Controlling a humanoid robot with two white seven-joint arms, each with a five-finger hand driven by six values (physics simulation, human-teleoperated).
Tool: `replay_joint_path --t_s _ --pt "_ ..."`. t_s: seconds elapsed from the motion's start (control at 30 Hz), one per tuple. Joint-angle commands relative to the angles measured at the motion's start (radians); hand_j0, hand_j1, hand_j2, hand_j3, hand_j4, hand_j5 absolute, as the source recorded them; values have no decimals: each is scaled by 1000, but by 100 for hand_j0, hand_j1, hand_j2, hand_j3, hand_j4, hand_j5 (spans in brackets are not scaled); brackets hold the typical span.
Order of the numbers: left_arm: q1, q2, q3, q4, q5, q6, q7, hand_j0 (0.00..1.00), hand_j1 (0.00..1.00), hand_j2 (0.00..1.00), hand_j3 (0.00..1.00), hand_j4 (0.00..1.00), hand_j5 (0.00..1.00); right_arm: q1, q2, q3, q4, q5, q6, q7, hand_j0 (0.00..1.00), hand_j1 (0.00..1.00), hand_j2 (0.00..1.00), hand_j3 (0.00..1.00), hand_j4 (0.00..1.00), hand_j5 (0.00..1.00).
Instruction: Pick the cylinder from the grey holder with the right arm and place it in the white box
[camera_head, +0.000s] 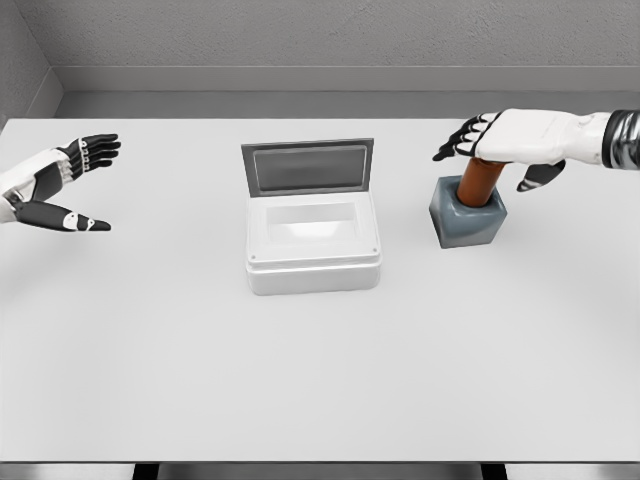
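A brown cylinder (479, 182) stands slightly tilted in the grey holder (467, 217) on the right of the table. My right hand (497, 152) hovers over the cylinder's top, palm down, fingers spread and open; the top end is hidden beneath the palm. The white box (313, 247) sits in the middle of the table with its grey lid (307, 165) standing open at the back, its inside bare. My left hand (68, 185) rests open above the table's far left.
The white table (320, 380) spreads wide in front of the box. A grey wall runs along the table's back edge.
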Motion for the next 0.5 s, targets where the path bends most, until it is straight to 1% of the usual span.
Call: replay_joint_path --t_s 0.0,0.03,0.17,0.2,0.27,0.3,0.33,0.4,0.47 --pt "0 -2 2 4 6 2 0 100 100 100 100 100 100 0 4 5 10 -2 2 0 100 100 100 100 100 100" --pt "0 -2 1 4 6 2 0 100 100 100 100 100 100 0 12 7 23 -2 2 0 100 100 100 100 100 100" --pt "-2 -1 1 4 6 2 0 100 100 100 100 100 100 -5 17 8 30 0 2 0 100 100 100 100 100 100" --pt "-2 1 1 5 6 4 0 100 100 100 100 100 100 -5 17 8 30 1 2 0 94 94 94 94 94 94" --pt "-2 -1 1 4 6 4 0 100 100 100 100 100 100 -5 17 8 30 -2 1 0 57 57 57 57 57 57" --pt "-2 -2 1 4 6 4 0 100 100 100 100 100 100 -5 17 11 30 -2 -1 0 46 46 46 46 46 46" --pt "-2 -2 1 4 6 4 0 100 100 100 100 100 100 -6 17 16 30 -2 1 0 39 39 39 39 39 39" --pt "-8 -2 1 10 5 4 0 100 100 100 100 100 100 -6 17 19 30 -2 -1 0 31 31 31 31 31 31" --pt "-15 -4 1 19 5 4 0 100 100 100 100 100 100 -6 18 21 30 -2 -5 0 29 29 29 29 29 29"
